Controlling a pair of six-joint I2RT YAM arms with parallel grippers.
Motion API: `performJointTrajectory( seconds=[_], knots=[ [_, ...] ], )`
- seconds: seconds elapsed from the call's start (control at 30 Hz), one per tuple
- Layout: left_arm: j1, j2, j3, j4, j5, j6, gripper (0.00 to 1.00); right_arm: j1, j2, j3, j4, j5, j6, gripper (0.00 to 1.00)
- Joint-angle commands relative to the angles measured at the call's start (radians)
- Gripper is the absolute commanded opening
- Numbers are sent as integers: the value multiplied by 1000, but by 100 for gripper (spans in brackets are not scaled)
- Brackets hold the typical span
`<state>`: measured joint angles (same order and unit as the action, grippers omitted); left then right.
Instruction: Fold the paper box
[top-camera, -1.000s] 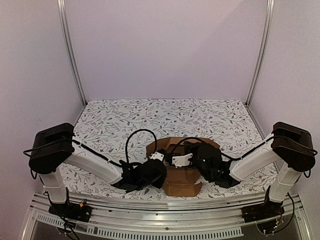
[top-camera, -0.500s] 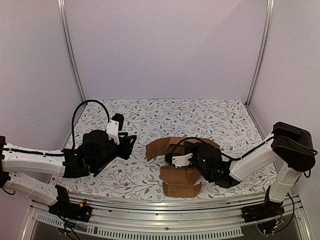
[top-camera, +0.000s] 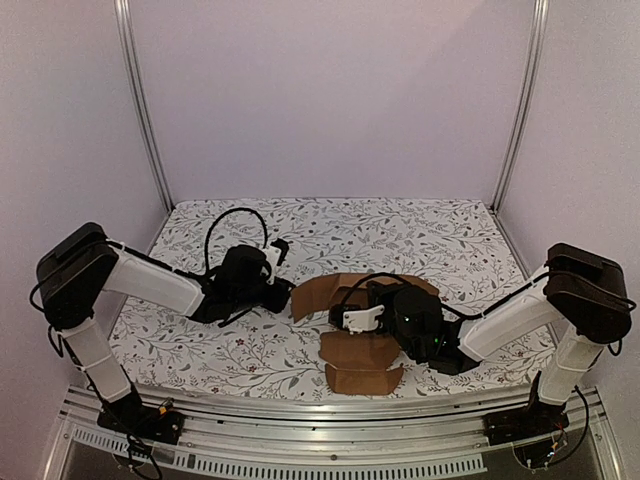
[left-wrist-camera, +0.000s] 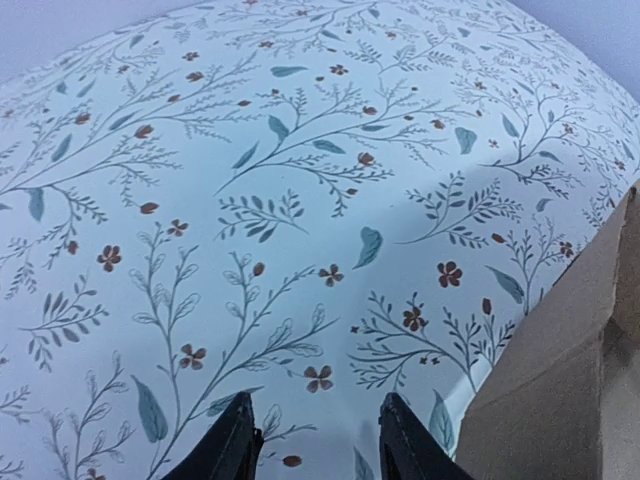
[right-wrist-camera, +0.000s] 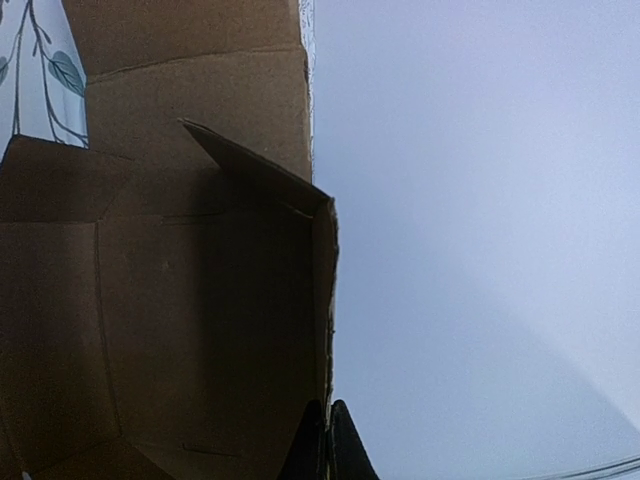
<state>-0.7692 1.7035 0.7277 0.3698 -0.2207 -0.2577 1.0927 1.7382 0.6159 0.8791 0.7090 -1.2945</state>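
Looking down from above, find the paper box (top-camera: 360, 352) on the floral table (top-camera: 430, 225), near the front edge and a little right of centre, partly raised, with panels flat at the near end and flaps lifted at the far end and on the left. Long axis near-to-far, roughly in line with the gap between the two arms. Closer to the right arm by far: right gripper (right-wrist-camera: 328, 440) on the cardboard itself, jaws pressed together on the top edge of one upright wall, thin sheet pinched between the tips, open inside of the box to its left in the wrist view. Then the left gripper (left-wrist-camera: 315, 452): just off the box's left side, low over the table, about half open, holding nothing and touching nothing, only patterned tabletop between the fingers (left-wrist-camera: 236, 445). Brown left flap (left-wrist-camera: 560, 390) to the right of those fingers and slightly ahead, near but apart. Judging from this, next step likely a short move rightward to catch or push that flap up toward the pinched wall; so approach from the left, across the long axis, not along it. Risk worth weighing: sliding the light sheet sideways instead of folding it, unless pinned by the right-hand pinch.
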Motion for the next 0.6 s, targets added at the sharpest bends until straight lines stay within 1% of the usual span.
performJointTrajectory(
  seconds=[0.0,0.07,0.3,0.57],
  knots=[
    [-34,80,82,62,212,75,43,-1,-31,18,-18,13,17,0],
    [-46,94,95,70,259,83,43,-1,-32,17,-21,17,17,0],
    [-87,109,102,87,334,105,43,-2,-39,18,-34,17,17,0],
    [-118,164,153,90,344,79,42,-2,-25,25,-37,18,30,0]
  ],
)
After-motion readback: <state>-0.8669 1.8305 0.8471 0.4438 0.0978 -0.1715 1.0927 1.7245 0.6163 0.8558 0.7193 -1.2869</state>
